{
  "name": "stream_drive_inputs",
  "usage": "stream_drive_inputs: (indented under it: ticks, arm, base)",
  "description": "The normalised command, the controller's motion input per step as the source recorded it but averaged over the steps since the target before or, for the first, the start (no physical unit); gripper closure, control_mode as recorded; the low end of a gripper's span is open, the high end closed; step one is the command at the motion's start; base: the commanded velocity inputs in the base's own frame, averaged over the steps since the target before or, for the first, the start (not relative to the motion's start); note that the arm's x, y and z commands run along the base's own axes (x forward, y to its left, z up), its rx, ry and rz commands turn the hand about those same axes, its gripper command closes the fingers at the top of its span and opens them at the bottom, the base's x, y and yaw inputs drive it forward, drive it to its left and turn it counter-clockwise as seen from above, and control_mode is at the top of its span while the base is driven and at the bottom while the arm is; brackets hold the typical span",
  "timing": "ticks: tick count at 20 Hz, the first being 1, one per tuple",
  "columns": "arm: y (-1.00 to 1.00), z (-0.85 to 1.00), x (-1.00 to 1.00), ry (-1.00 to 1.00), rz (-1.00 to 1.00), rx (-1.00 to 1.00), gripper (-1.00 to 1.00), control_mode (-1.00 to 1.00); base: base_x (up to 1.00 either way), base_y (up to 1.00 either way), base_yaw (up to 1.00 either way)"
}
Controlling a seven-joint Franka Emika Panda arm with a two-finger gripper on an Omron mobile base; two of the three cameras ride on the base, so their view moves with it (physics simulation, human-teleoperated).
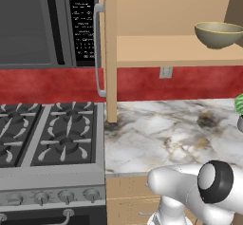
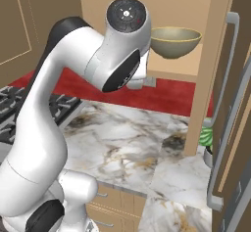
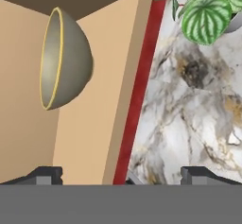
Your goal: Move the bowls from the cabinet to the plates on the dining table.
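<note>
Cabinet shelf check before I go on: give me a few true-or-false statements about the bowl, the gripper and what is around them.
1. The olive-beige bowl stands upright on the cabinet shelf. True.
2. The gripper is shut on the bowl. False: it is open and empty, the bowl apart from it.
3. A green plant stands on the marble counter. True.
4. The wall behind the counter is blue. False: it is red.
5. A stove sits left of the counter. True.
</note>
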Motion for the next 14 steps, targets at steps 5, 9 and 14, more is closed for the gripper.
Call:
stream_drive_inputs:
  ticks: [5,9,14]
  arm:
    - [-0.02,0.0,0.04,-0.06,0.0,0.0,-1.0,-1.0]
    - [0.0,0.0,0.13,0.0,0.0,0.0,-1.0,-1.0]
    - [0.0,0.0,0.24,0.0,0.0,0.0,-1.0,-1.0]
  base:
    - [0.0,0.0,0.0]
    - [0.0,0.0,0.0]
    - [0.0,0.0,0.0]
